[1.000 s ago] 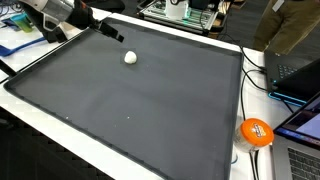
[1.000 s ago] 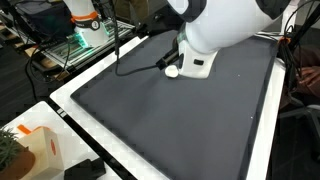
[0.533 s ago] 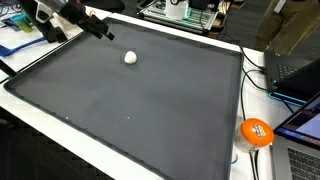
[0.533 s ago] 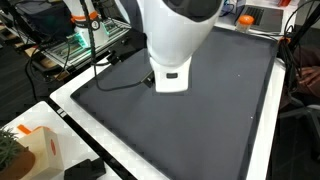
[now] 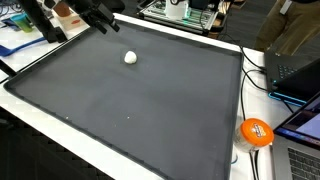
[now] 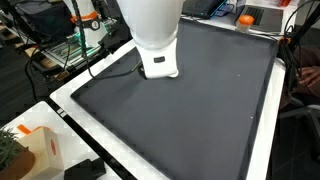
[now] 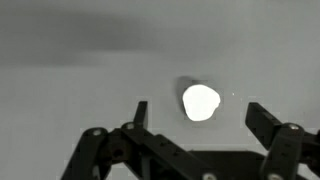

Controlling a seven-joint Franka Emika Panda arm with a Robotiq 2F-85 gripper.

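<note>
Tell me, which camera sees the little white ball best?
The wrist view: the white ball looks biggest there, with nothing in front of it. In an exterior view the ball is only a small dot on the dark mat. In an exterior view the robot arm hides it.

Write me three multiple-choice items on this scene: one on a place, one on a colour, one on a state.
1. Where does the white ball lie?
A. On the dark mat
B. In a cup
C. On a shelf

2. What colour is the round thing beside the mat?
A. Blue
B. Orange
C. Green

3. How is the hand?
A. Shut on the ball
B. Open and empty
C. Shut and empty

Answers:
1 A: in an exterior view the ball rests on the mat.
2 B: it is plainly orange.
3 B: the wrist view shows the fingers spread apart, with the ball on the mat below them.
</note>
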